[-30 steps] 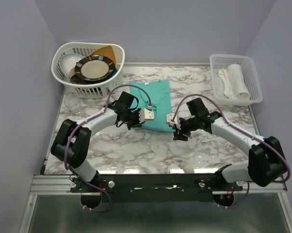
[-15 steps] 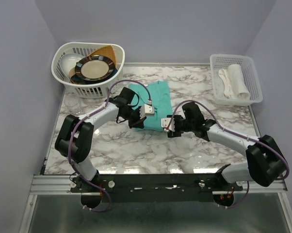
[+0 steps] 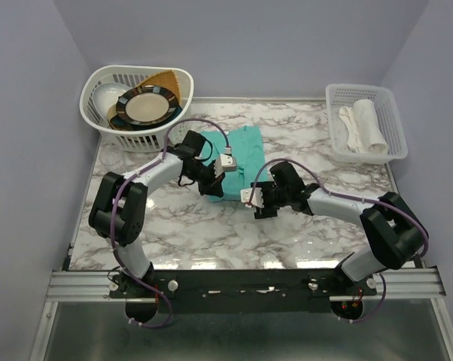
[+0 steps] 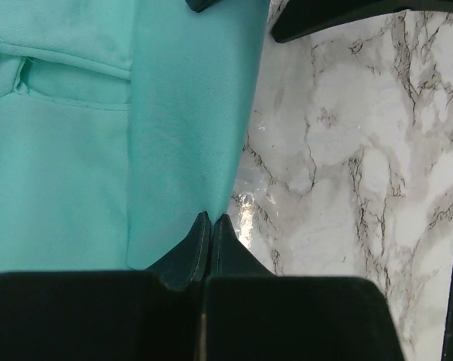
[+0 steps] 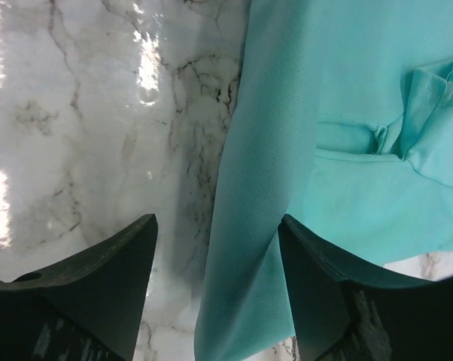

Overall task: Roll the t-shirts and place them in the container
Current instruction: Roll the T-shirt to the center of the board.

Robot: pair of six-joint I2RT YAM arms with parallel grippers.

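Observation:
The teal-green t-shirt (image 3: 241,153) lies folded on the marble table, near the middle. Its near edge is lifted into a soft fold (image 4: 193,113). My left gripper (image 3: 214,188) is at the shirt's near left corner, and its jaws (image 4: 211,219) are shut with the fold's edge drawn to their tips. My right gripper (image 3: 256,207) is at the near right corner. It is open, and its fingers (image 5: 121,263) stand either side of the raised fold (image 5: 249,248) without closing on it. The left gripper's black fingertips show at the bottom of the left wrist view.
A white laundry basket (image 3: 98,113) holding plates stands at the back left. A white slotted tray (image 3: 396,128) holding white cloths stands at the back right. A clear glass (image 3: 112,159) stands near the table's left edge.
My right gripper has moved left to the shirt's near right corner. My left gripper has stayed at the near left corner. The shirt's near edge has bunched up.

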